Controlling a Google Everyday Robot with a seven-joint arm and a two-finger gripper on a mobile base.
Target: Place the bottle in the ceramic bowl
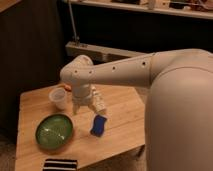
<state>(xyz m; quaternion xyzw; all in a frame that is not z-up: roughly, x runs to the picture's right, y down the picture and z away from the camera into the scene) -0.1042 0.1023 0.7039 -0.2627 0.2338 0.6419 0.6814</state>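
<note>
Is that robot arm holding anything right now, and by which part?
No, it is holding nothing. The gripper sits well above the table, part open, and the bottle stands on the table below.
</note>
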